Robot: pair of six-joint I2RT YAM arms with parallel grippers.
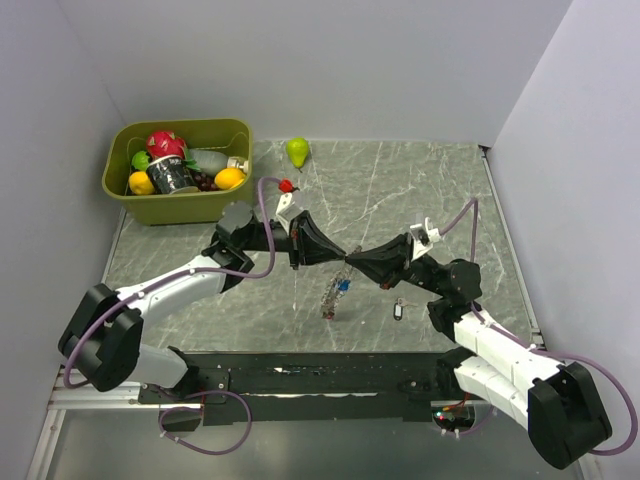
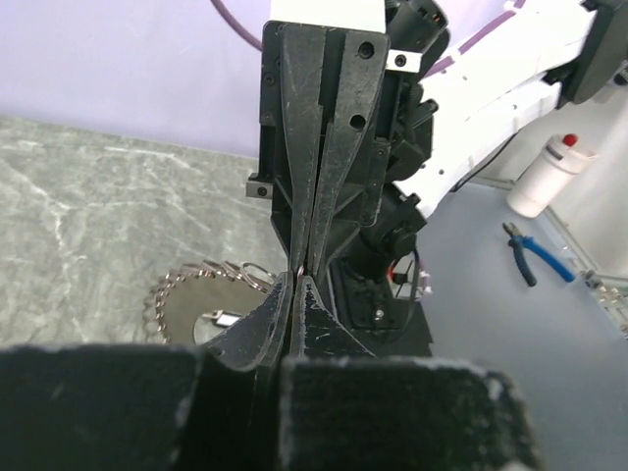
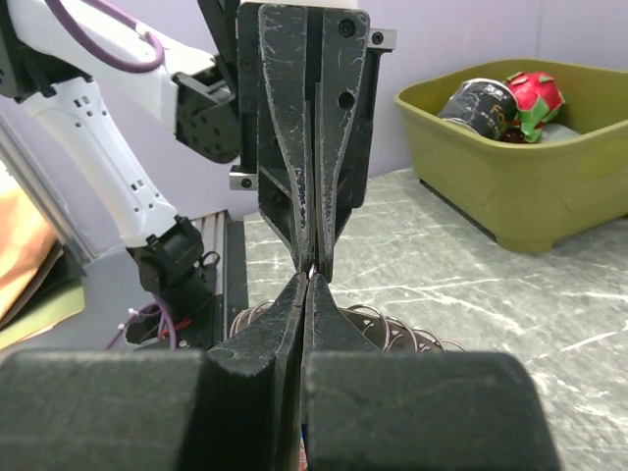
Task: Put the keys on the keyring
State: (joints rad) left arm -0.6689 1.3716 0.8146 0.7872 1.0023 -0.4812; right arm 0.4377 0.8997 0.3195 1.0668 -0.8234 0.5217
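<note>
Both arms reach to mid-table and meet nose to nose: left gripper (image 1: 343, 256) and right gripper (image 1: 354, 260) are tip against tip above the marbled table (image 1: 420, 190), each with its fingers clenched tight; a pale speck shows at the meeting point in the wrist views, too small to tell whether anything is pinched there. The keyring (image 1: 332, 300) sits just below and on the near side of that contact point; from above it reads as a narrow streak, long axis slanting from near-left up to far-right, its upper end pointing at the fingertips. A blue-tagged key (image 1: 343, 285) is about midway along it. The left wrist view shows the toothed rim low and to the left of the fingers; flat or on edge, unclear. One dark-tagged key (image 1: 398, 310) lies apart to the right. An olive bin (image 1: 120, 185) of fruit is far left, a green pear (image 1: 297, 150) beside it
</note>
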